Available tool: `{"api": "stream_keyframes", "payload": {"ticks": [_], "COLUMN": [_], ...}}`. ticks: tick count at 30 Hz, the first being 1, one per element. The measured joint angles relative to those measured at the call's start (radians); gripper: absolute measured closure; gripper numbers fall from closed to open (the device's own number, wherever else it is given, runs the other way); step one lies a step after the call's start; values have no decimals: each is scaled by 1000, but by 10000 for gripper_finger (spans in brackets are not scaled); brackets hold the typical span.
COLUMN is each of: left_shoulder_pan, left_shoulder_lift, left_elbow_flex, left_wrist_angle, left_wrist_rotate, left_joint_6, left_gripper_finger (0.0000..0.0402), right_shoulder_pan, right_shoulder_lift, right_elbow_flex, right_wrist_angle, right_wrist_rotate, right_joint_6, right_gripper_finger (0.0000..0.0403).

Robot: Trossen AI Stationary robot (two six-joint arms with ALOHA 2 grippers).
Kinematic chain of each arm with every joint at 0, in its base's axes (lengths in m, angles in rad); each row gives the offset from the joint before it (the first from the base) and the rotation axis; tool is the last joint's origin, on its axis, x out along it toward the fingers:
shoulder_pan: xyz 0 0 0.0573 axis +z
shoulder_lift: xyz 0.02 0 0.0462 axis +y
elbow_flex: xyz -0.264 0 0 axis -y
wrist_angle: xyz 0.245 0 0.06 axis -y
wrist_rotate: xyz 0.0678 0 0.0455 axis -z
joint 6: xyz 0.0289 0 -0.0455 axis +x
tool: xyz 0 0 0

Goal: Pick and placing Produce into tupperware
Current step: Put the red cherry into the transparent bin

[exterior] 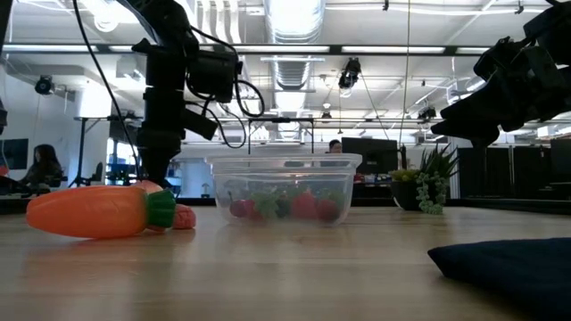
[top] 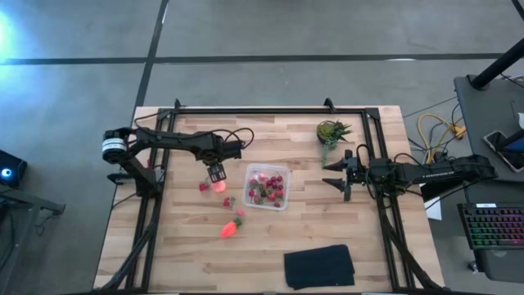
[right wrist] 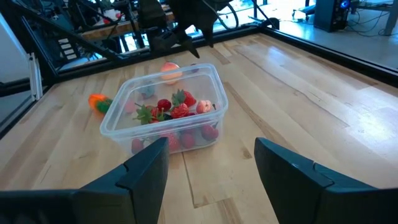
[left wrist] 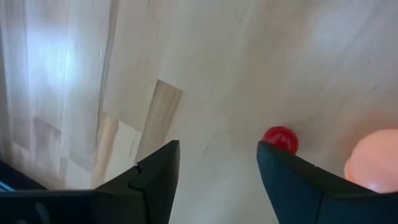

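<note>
Several red berries (right wrist: 179,111) lie inside the clear tupperware (top: 268,187), which sits near the middle of the wooden worktop (top: 360,238); in the right wrist view some of them show green tops, and one pale pink piece lies among them. Just beside the tupperware, on its left in the high view, rests the pink-orange round fruit (top: 219,186), with a small red berry (top: 203,187) close by on the worktop. In the left wrist view this loose berry (left wrist: 280,139) and the round fruit (left wrist: 375,160) lie on the wood beyond one of the dark fingers (left wrist: 292,183), not between the two. The left hand (top: 216,174) hangs over the round fruit, pointing down, its fingers apart and holding nothing. Nearer the front edge lies the orange carrot-like piece (top: 230,228) with its green top; in the low view it lies on its side (exterior: 98,211). The right hand (top: 337,174) waits to the right of the tupperware, its fingers spread and empty, aimed toward the container. A spiky green potted plant (top: 332,131) stands at the back, and a black folded cloth (top: 319,266) lies at the front edge.
</note>
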Motion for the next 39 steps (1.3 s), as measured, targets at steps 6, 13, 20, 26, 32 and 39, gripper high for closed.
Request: {"api": "stream_keyframes", "payload": {"ticks": [6, 13, 20, 26, 32, 39], "left_shoulder_pan": [2, 2, 2, 2, 0, 9], "left_shoulder_lift": [0, 0, 0, -3, -22, -15], "left_elbow_flex": [-15, -26, -25, -22, -16, -27], "left_wrist_angle": [11, 28, 22, 20, 20, 28], "left_wrist_rotate": [76, 89, 88, 91, 114, 238], "left_joint_6": [-17, -91, -90, -93, -98, -148], "left_gripper_finger": [201, 201, 195, 157, 124, 119], "right_shoulder_pan": [0, 0, 0, 0, 0, 0], "right_shoulder_lift": [0, 0, 0, 0, 0, 0], "right_elbow_flex": [0, 0, 0, 0, 0, 0], "right_wrist_angle": [0, 0, 0, 0, 0, 0], "right_wrist_rotate": [0, 0, 0, 0, 0, 0], "right_joint_6": [0, 0, 0, 0, 0, 0], "right_gripper_finger": [174, 174, 174, 174, 174, 174]}}
